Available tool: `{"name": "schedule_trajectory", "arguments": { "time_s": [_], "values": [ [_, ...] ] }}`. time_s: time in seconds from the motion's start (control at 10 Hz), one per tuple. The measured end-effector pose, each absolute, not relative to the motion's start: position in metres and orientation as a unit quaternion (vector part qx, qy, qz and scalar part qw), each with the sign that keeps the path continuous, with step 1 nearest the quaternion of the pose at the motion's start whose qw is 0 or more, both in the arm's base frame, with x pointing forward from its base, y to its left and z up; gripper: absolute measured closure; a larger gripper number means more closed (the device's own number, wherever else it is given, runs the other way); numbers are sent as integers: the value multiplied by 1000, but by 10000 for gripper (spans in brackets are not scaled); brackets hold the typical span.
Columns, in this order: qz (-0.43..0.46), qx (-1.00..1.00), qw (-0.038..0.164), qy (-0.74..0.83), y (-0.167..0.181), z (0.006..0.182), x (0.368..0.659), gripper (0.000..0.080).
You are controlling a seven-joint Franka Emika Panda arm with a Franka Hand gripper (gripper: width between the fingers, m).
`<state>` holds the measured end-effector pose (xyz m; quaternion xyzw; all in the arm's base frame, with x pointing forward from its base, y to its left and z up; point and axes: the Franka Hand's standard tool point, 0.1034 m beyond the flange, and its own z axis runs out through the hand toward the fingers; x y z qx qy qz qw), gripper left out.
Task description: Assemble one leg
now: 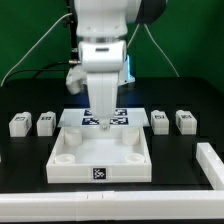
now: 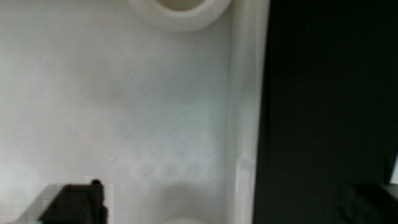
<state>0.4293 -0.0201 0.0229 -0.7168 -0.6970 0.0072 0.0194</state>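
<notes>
Four legs stand on the black table, small white blocks with marker tags. Two are at the exterior view's left and two at its right. The big white square panel with round corner sockets lies in the middle. My gripper hangs low over the panel's far edge, away from all the legs. In the wrist view the gripper is open and empty, with its dark fingertips far apart. Below it are the panel's surface, one round socket and the panel's edge against black table.
The marker board lies just behind the panel, partly hidden by my arm. A white rail runs along the table's front and up its right side. Cables hang behind the arm.
</notes>
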Motion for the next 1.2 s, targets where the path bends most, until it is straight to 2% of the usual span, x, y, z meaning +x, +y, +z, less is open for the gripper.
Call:
{"name": "schedule_trajectory", "arguments": {
  "time_s": [0.2, 0.4, 0.5, 0.6, 0.7, 0.8, 0.9, 1.0, 1.2],
  "values": [
    [10, -728, 27, -685, -22, 8, 427, 150],
    [11, -733, 28, -680, -21, 7, 426, 171],
    [11, -733, 28, -679, -22, 7, 426, 299],
    [12, -733, 28, -679, -22, 7, 426, 299],
    [12, -733, 29, -679, -22, 6, 426, 500],
    [12, -733, 29, -679, -22, 6, 426, 635],
    [12, -733, 29, -679, -22, 6, 425, 635],
    [8, -733, 25, -679, -22, 7, 428, 742],
    [7, -734, 24, -679, -22, 8, 428, 742]
  ]
}}
